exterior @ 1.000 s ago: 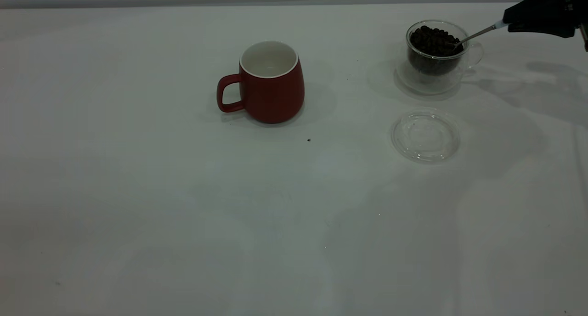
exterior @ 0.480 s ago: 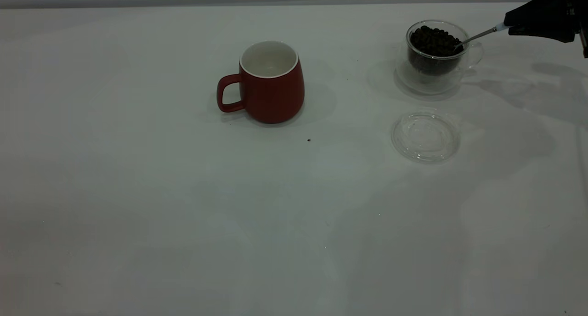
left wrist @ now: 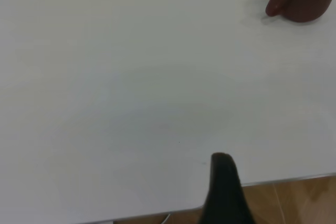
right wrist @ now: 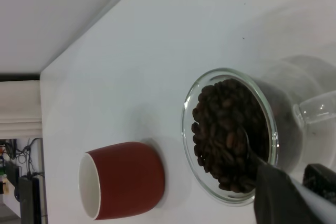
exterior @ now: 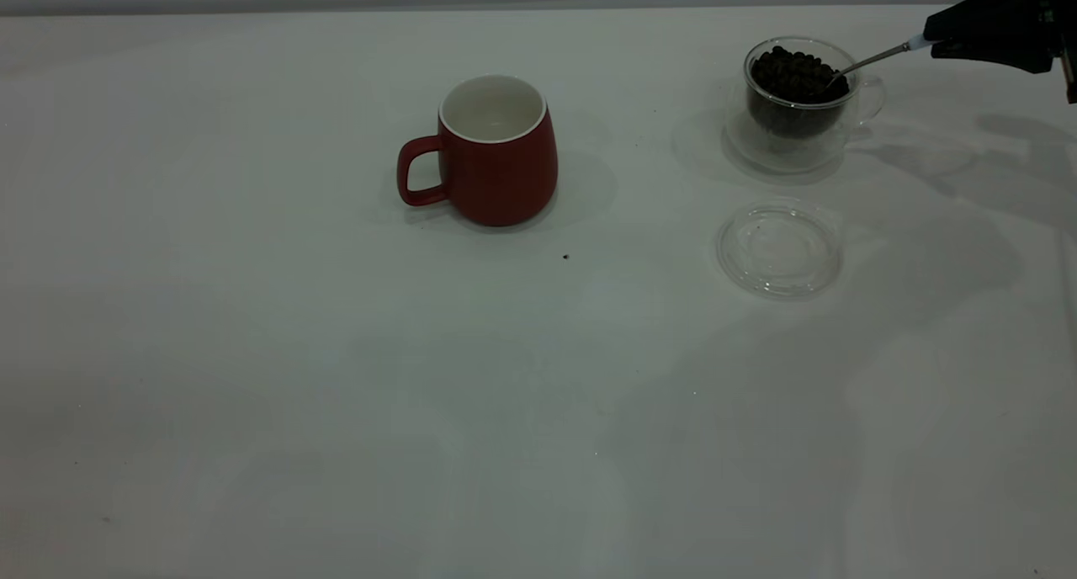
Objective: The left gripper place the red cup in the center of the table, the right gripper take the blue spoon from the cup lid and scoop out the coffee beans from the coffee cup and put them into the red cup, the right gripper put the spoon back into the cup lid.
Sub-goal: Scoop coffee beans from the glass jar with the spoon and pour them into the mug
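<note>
- You are in the scooping step: the right end effector (exterior: 932, 45) is clenched on the pale handle of the blue spoon (exterior: 875, 57), up at the far right of the bench (exterior: 252, 394).
- The spoon slopes down from that grip into the coffee cup (exterior: 799, 99), and its metal bowl sits among the coffee beans (right wrist: 226, 135) on the handle side of the heap, as the right wrist view shows.
- You cannot tell from here whether any beans are loaded on the bowl.
- The red cup (exterior: 496, 154) stands upright near the middle of the bench, handle pointing away from the coffee cup and well apart from it; its white inside looks empty.
- The cup lid (exterior: 779, 249) lies flat and bare, just in front of the coffee cup.
- The left end effector (left wrist: 223, 190) hovers over the near bench edge, away from the work; you cannot tell whether it is released or clenched.
- Next, you probably need to dig the bowl under the beans, level it, lift clear of the glass rim, then carry it across to the red cup without tilting.
</note>
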{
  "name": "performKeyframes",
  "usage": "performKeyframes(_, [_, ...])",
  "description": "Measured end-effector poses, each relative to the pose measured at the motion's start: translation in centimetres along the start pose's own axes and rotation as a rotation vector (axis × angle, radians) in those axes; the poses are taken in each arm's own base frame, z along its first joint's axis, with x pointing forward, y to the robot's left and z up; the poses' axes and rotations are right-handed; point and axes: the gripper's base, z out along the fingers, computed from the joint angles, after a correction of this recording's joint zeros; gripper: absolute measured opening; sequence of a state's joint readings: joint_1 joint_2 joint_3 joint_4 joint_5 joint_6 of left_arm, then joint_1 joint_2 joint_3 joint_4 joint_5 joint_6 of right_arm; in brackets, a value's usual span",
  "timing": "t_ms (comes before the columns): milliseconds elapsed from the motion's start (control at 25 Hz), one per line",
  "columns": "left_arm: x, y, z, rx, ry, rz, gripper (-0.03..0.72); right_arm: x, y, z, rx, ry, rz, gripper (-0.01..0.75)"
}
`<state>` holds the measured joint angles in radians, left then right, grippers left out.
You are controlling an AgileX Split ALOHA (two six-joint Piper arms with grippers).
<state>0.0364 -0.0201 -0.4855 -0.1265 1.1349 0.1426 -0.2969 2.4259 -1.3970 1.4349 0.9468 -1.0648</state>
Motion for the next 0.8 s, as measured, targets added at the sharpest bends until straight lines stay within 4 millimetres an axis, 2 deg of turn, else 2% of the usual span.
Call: performKeyframes(800, [0.00, 0.00, 0.00, 0.000, 0.000, -0.001, 0.587, -0.20, -0.02, -0.55, -0.044, -0.012, 0.023, 0.101])
